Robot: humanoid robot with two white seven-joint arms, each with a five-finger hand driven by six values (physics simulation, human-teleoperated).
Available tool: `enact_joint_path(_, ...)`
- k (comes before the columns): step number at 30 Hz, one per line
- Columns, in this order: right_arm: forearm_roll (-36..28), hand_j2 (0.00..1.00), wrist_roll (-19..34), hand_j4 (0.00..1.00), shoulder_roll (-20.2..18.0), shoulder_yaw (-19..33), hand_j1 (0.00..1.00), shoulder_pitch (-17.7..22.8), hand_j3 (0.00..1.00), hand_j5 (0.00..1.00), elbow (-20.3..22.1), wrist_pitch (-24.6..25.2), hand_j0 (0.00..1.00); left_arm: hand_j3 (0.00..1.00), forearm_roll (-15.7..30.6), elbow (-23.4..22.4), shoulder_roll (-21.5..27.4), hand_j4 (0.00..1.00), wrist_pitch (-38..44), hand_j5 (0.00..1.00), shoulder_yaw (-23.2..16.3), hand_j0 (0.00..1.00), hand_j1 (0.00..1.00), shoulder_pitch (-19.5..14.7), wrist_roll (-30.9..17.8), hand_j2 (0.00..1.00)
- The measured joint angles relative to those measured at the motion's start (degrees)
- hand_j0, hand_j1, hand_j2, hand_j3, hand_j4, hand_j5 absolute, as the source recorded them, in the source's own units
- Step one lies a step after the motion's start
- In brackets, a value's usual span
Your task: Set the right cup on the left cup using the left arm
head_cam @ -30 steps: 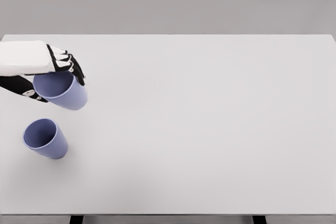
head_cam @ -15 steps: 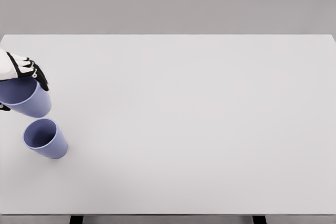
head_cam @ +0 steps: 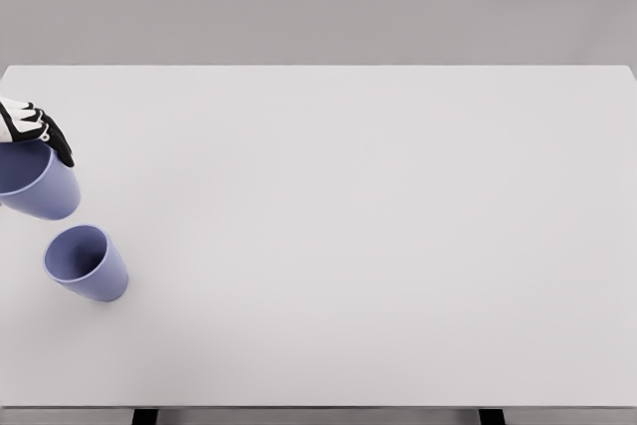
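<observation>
Left hand (head_cam: 35, 131): entering at the left edge of the frame, mostly cropped; dark fingers (head_cam: 58, 141) curling over the rim of the held cup (head_cam: 40, 186), gripping it from above.

Held cup: hanging at the far left edge, partly cut off by the frame, tilting slightly, clear of the table (head_cam: 348, 246). Drifting further left than a second ago, when sitting more toward the middle-left with the whole forearm showing; now slipping toward the frame's border.

Second cup (head_cam: 85, 263): standing on the table at lower left, mouth open and facing up, unmoved across the frames, just below and slightly right of the held cup, not touching it.

Right hand: not showing.

Task standing: carrying stage under way, stacking not yet done. Overshooting leftward, by the look of it; needing a shift back right and down-frame to line up over the open mouth before lowering.
</observation>
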State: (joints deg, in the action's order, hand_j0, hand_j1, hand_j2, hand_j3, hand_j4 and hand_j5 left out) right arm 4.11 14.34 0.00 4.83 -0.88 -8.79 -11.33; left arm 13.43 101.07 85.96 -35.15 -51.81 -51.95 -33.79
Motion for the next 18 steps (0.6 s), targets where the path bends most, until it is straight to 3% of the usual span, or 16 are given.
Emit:
enact_joint_path(7, 0.0, 1.00, 0.0, 1.00, 0.0, 0.0, 1.00, 0.0, 1.00, 1.00, 0.0, 0.0, 1.00, 0.45, 0.8, 0.0, 1.9, 0.45, 0.0, 0.45, 0.0, 0.45, 0.45, 0.2, 0.3, 0.45)
enact_joint_path(18, 0.0, 1.00, 0.0, 1.00, 0.0, 0.0, 1.00, 0.0, 1.00, 1.00, 0.0, 0.0, 1.00, 0.45, 1.0, 0.0, -0.5, 0.45, 0.0, 0.45, 0.0, 0.45, 0.45, 3.7, 1.6, 0.45)
